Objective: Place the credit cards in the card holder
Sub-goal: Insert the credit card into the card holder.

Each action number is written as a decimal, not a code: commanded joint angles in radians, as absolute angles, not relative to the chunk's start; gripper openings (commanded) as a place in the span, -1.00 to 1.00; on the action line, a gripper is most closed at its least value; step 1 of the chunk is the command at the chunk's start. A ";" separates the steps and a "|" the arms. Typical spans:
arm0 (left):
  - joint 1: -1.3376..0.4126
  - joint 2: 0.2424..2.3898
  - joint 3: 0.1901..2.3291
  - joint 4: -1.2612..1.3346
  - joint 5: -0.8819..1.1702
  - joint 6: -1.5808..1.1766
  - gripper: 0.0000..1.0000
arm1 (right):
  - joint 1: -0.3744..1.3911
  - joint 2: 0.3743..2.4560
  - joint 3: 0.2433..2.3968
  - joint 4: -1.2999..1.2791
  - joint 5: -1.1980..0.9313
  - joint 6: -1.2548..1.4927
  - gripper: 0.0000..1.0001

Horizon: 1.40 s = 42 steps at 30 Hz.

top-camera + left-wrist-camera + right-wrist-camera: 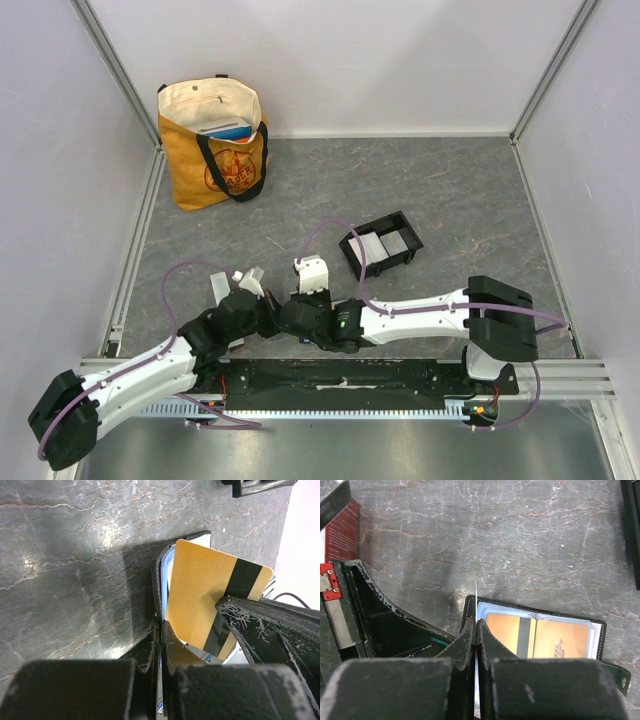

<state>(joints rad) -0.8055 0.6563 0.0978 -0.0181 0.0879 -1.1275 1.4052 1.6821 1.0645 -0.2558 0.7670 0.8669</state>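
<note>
Now, right gripper point(476, 628): clenched, jaws pressed together with almost no gap; the thin pale edge of a card stands up between the fingertips.
Held card: the orange-gold card point(200, 590) with a black stripe, pinched near its 4 o'clock corner in the left wrist view, tilted on edge and raised clear of the pocket it stands over.
Left gripper point(160, 636): squeezed closed on the edge of the black wallet point(535, 614), its fingers meeting at the fold.
Wallet: lying open on the table point(450, 190) just at 3 to 4 o'clock of the right fingertips; its clear sleeves point(560, 640) show more orange card faces.
Meeting point: in the top view both grippers converge low and left of centre, left gripper at 9 o'clock of the right, nearly touching.
Card box point(388, 264): black two-compartment tray at 2 o'clock of the grippers, near but apart from them, resting flat.
Box contents: pale grey cards point(396, 241) lying in both compartments.
Tote bag point(210, 160): orange-yellow, upright at the table's 11 o'clock corner, well apart from the arms.
</note>
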 commanded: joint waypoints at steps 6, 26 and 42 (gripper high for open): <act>-0.808 0.629 0.141 0.006 0.092 -1.132 -0.97 | 1.428 1.675 1.127 -0.391 0.896 0.868 -1.00; -0.808 0.626 0.120 -0.041 0.074 -1.129 -0.96 | 1.385 1.525 1.054 -0.531 0.901 0.945 -1.00; -0.808 0.656 0.077 -0.041 0.048 -1.132 -0.96 | 1.252 1.322 0.787 -0.166 0.492 0.894 -1.00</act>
<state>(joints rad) -0.8055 0.6365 0.0994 -0.0505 0.0792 -1.1275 1.2976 1.3838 0.8577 -0.4076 0.6827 0.9207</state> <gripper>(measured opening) 0.025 0.007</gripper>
